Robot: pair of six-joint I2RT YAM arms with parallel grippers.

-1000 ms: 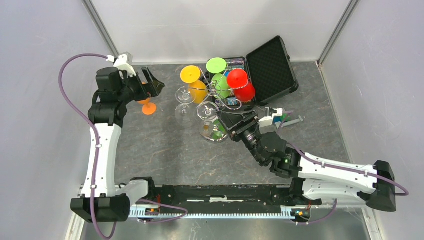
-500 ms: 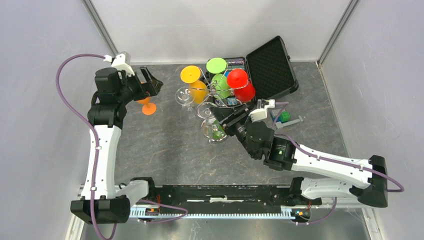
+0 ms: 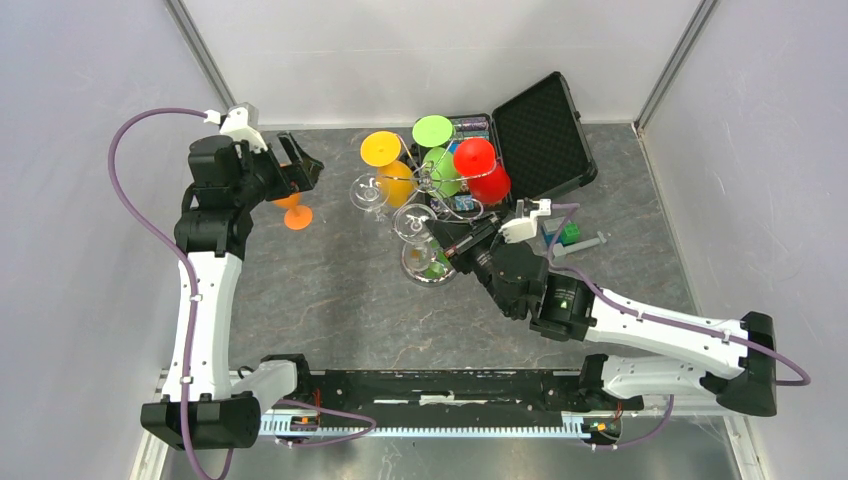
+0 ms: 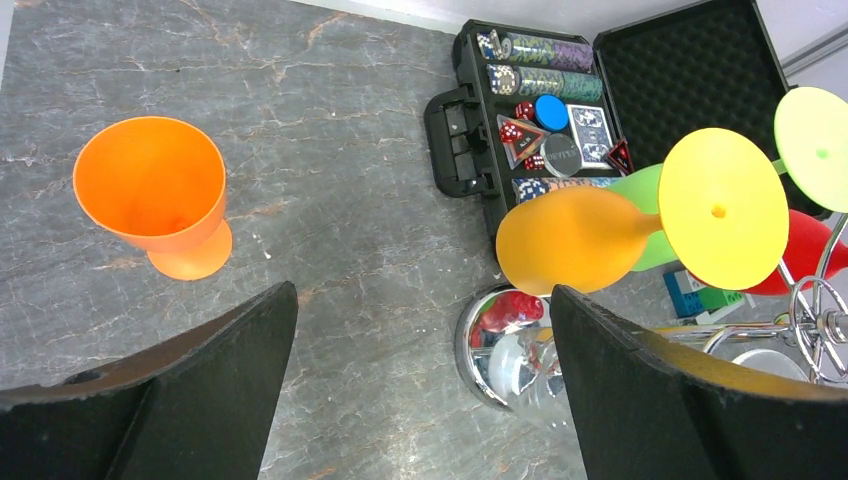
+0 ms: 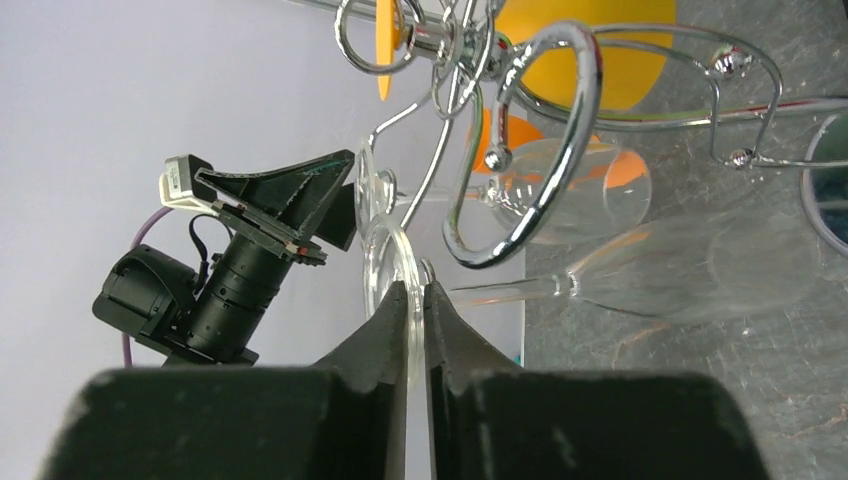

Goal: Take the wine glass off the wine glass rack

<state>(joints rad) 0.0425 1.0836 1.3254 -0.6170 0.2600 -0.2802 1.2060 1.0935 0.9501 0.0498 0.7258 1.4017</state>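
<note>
Grey marbled table [image 3: 330,300], orange cup [image 4: 150,190] upright, open black case [image 3: 545,135], wine glass rack [image 4: 470,345] standing between them.

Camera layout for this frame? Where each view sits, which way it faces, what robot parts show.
Top external: high behind the bases, looking down on the table; both arms, left gripper and right gripper.
Left wrist: above the table, looking down between its open fingers at the orange cup and black case.
Right wrist: low by the wine glass rack, facing sideways; its fingers pinch the foot of the clear wine glass, left arm beyond.
Shared: rack in all three.
</note>
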